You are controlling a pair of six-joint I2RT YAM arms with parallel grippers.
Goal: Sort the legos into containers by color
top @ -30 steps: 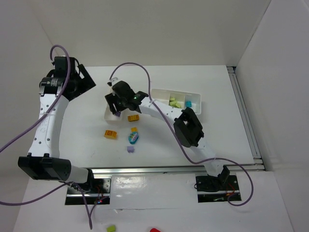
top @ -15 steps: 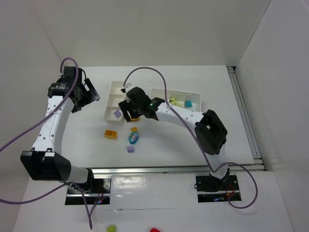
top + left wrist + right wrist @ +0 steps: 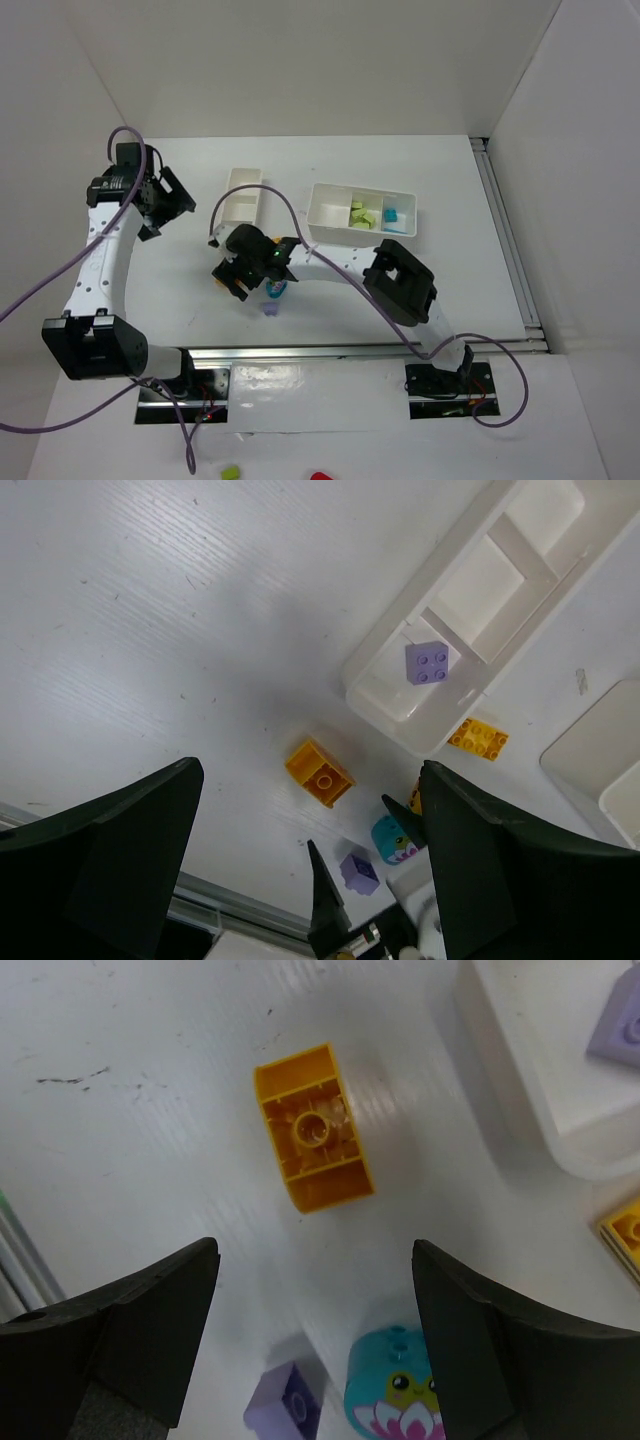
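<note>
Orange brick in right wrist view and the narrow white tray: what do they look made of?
Orange brick: rigid moulded plastic, glossy; it lies hollow side up, with thin walls, an inner tube and bright highlights. Narrow tray: thin white plastic, smooth with a slight sheen, probably moulded or thermoformed; rounded rim and dividers.

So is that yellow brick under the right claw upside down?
Upside down. The orange-yellow brick shows its hollow underside and centre tube to the right wrist camera, with no studs facing up.

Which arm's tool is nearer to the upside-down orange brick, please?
Right. The right tool hovers over the orange brick; the left tool is left of the narrow tray, farther off.
</note>
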